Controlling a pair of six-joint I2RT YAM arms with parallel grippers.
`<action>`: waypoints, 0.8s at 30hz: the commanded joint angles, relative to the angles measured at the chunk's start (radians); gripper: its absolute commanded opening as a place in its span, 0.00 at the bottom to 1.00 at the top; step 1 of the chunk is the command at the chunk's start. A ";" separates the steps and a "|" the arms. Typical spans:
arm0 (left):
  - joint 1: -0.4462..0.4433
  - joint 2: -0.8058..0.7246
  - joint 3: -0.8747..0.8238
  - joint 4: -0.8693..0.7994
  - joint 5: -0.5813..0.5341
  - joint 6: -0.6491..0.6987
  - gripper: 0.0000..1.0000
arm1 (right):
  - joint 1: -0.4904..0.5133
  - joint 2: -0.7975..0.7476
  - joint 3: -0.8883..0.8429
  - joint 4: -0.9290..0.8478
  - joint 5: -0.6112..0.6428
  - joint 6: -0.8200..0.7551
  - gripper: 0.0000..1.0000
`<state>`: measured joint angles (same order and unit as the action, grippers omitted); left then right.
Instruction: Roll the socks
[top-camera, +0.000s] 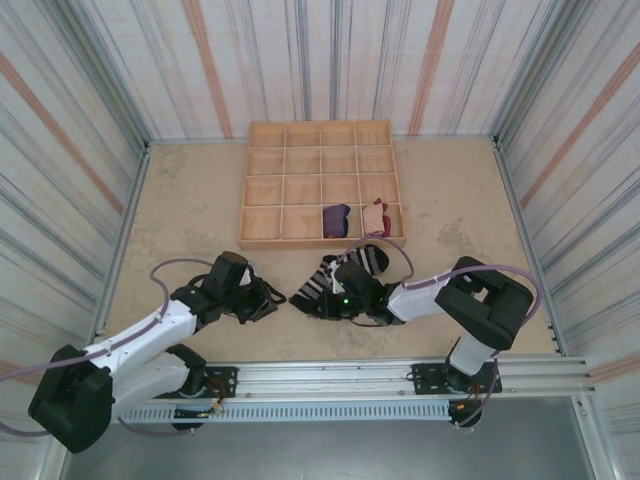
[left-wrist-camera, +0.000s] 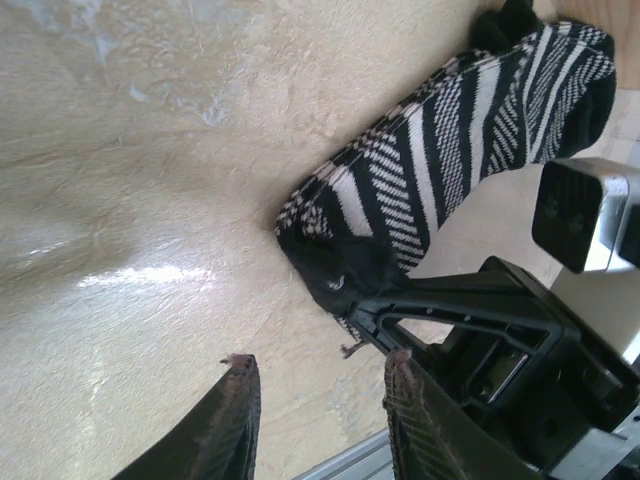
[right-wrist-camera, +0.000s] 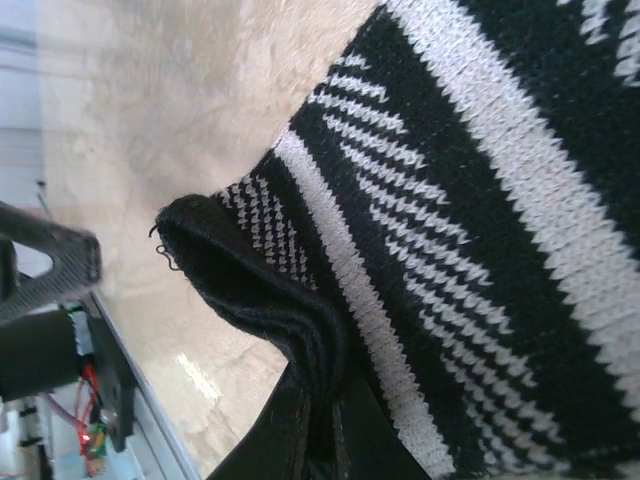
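1. Seen from the top, a wooden tray (top-camera: 318, 124) of square compartments sits toward 12 o'clock on the desk (top-camera: 190, 200).
2. In the tray's nearest row, the purple sock (top-camera: 336, 219) fills the third compartment from the left. The tan sock (top-camera: 377, 216) with red trim is in the fourth, beside it at 3 o'clock.
3. The striped sock (top-camera: 335, 272) lies flat on the desk just in front of the tray, near the middle. It runs from its black end at 8 o'clock up toward 2 o'clock, where it almost reaches the tray's near wall.
4. Striped walls close the desk in on three sides, and a metal rail (top-camera: 400, 375) runs along the 6 o'clock edge.
5. The right pincer (top-camera: 318, 302) is closed tight on the black end of the striped sock (right-wrist-camera: 480, 200). In its own wrist view the fabric bunches into a fold where the right pincer (right-wrist-camera: 322, 430) pinches it.
6. The left pincer (top-camera: 268, 300) stands partly open and holds nothing. It is low over bare desk, just at 9 o'clock of the pinched end.
7. From the left wrist, the left pincer (left-wrist-camera: 320, 405) points at the striped sock (left-wrist-camera: 450, 150), with the right pincer (left-wrist-camera: 352, 308) clamped at the sock's near corner.
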<state>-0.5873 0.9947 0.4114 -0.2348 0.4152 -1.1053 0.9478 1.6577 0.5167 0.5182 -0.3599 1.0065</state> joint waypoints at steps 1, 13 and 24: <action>-0.025 0.024 0.027 0.021 -0.039 0.019 0.37 | -0.012 0.046 -0.036 0.158 -0.049 0.184 0.00; -0.088 0.124 0.065 0.070 -0.105 0.063 0.37 | -0.033 -0.031 -0.095 0.039 0.054 0.339 0.00; -0.161 0.322 0.144 0.149 -0.149 0.096 0.35 | -0.069 0.056 -0.181 0.185 0.010 0.451 0.00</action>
<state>-0.7383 1.2819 0.5247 -0.1173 0.3008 -1.0397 0.8852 1.6665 0.3820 0.7494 -0.3687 1.4010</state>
